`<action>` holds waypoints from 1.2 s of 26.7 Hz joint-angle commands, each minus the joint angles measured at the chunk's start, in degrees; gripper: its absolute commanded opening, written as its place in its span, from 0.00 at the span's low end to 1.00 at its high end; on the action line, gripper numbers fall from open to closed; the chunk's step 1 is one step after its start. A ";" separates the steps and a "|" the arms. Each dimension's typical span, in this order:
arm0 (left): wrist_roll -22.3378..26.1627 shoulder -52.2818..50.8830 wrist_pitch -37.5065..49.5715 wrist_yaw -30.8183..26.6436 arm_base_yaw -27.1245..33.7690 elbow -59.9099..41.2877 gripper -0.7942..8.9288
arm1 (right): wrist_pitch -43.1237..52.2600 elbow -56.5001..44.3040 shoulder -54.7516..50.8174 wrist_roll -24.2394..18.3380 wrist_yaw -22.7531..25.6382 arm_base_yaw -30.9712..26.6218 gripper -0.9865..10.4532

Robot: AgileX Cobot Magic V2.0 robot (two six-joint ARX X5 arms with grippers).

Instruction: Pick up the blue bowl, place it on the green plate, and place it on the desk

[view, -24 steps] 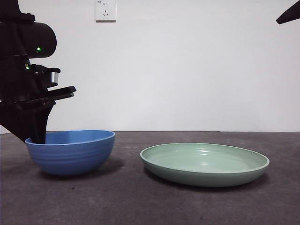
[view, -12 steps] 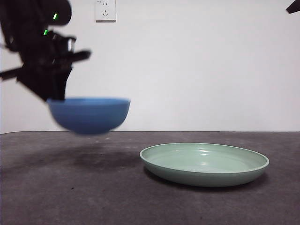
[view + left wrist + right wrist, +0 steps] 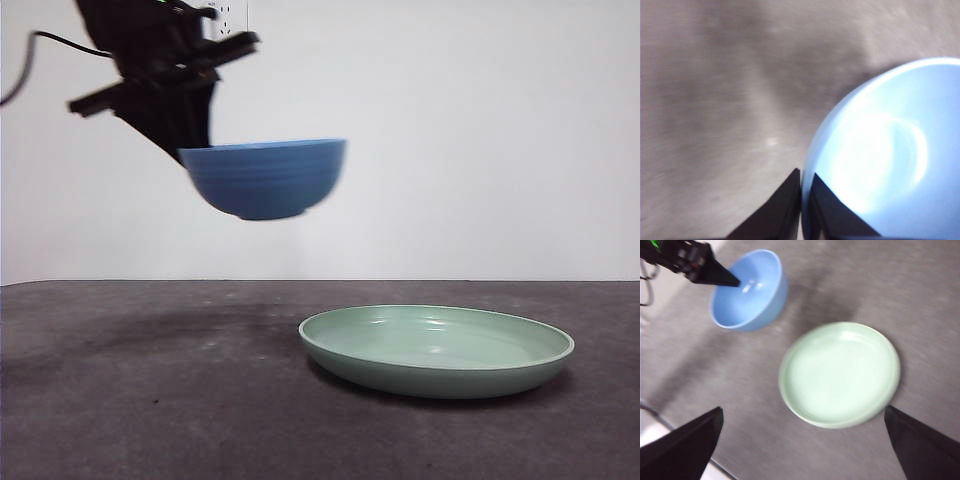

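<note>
The bench (image 3: 150, 400) is a flat dark grey-brown surface, matte and faintly speckled, running level across the front view to meet a plain white wall (image 3: 480, 130). A white wall socket (image 3: 222, 12) shows high on that wall, mostly covered by the arm, and a thin black cable (image 3: 30, 60) loops in from the upper left edge.

The green plate (image 3: 437, 350) rests on the bench, toward its right side and fairly near the front edge, pale mint and glossy with a raised rim. The blue bowl (image 3: 265, 178) hangs in the air well above the bench, up and to the left of the plate and clear of it, held roughly level. The left hand (image 3: 802, 187) pinches the bowl's rim, one jaw inside and one outside against the wall. A soft shadow (image 3: 190, 330) lies on the bench below the bowl.

The right hand (image 3: 802, 440) hovers high off to the right of the plate with its jaws spread wide, touching nothing.

The left wrist view is blurred and very bright, so the bowl's inside washes out to pale blue and its far rim is cut off by the frame. The right wrist view is also smeared; the bowl's ridges cannot be made out there. In the front view the arm's upper part is cut off.
</note>
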 commanded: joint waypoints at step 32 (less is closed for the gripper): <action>-0.04 29.38 -3.41 -1.07 -16.00 23.30 0.48 | -11.15 5.64 -4.81 -4.04 8.68 0.07 0.54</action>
